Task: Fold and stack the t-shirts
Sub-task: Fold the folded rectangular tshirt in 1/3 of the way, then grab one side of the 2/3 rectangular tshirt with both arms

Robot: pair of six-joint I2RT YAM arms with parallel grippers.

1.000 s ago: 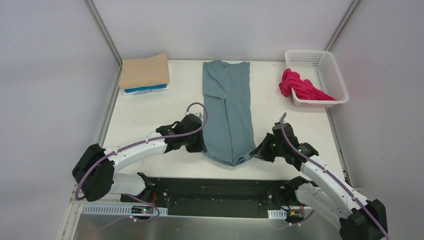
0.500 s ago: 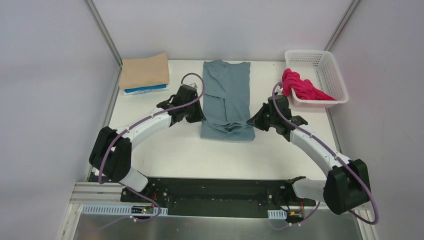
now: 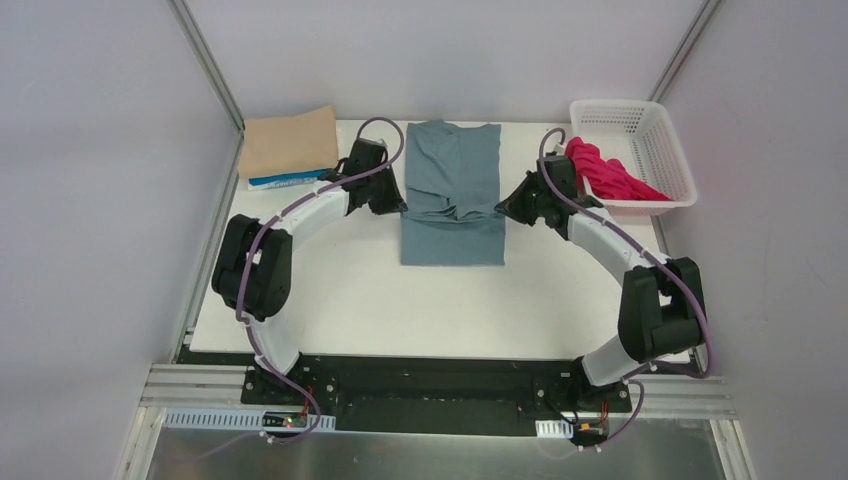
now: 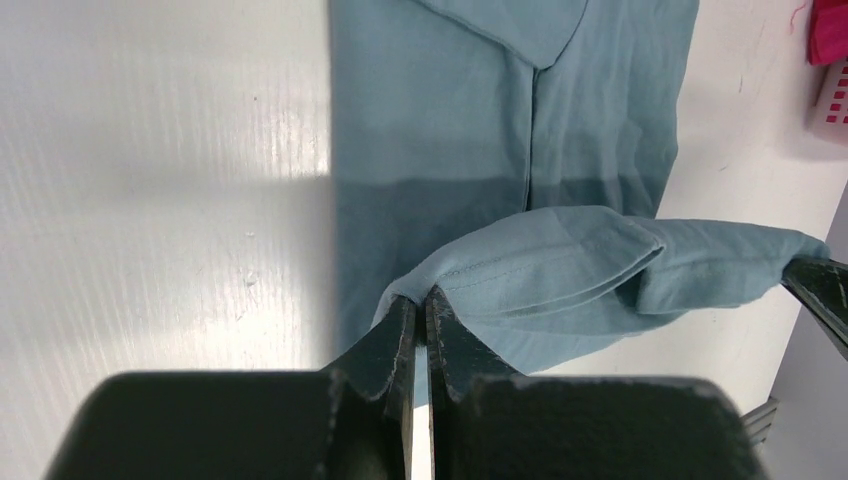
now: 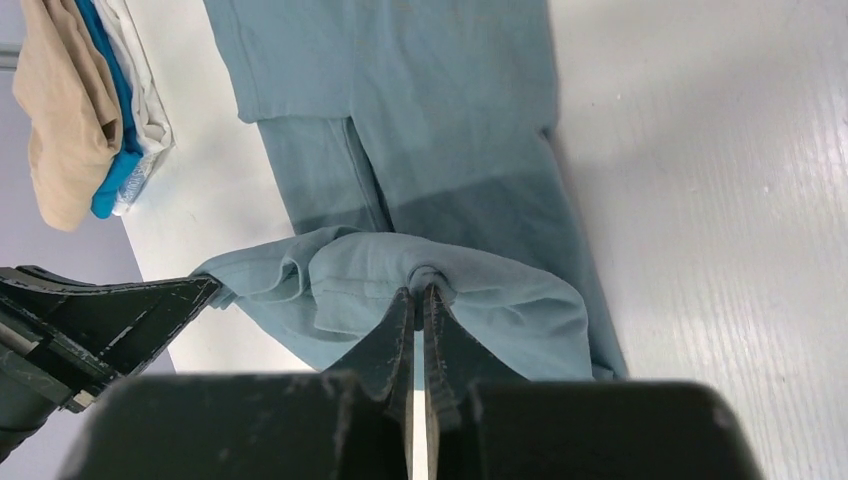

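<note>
The dusty teal-blue t-shirt (image 3: pixel 452 190) lies lengthwise on the table's middle back, its near hem lifted and carried over its own middle. My left gripper (image 3: pixel 397 207) is shut on the hem's left corner (image 4: pixel 470 275). My right gripper (image 3: pixel 503 207) is shut on the hem's right corner (image 5: pixel 430 275). The hem hangs between them a little above the cloth below. A folded tan t-shirt (image 3: pixel 290 142) lies on a bright blue one (image 3: pixel 290 181) at the back left. The magenta-red t-shirt (image 3: pixel 603 172) hangs crumpled over the basket's edge.
The white lattice basket (image 3: pixel 650 140) stands at the back right corner. Metal frame posts rise at both back corners. The black mounting rail runs along the near edge.
Both grippers have carried the teal shirt's near hem away from the front edge toward the back, folding it over the shirt's middle. Both arms are now stretched far out.
</note>
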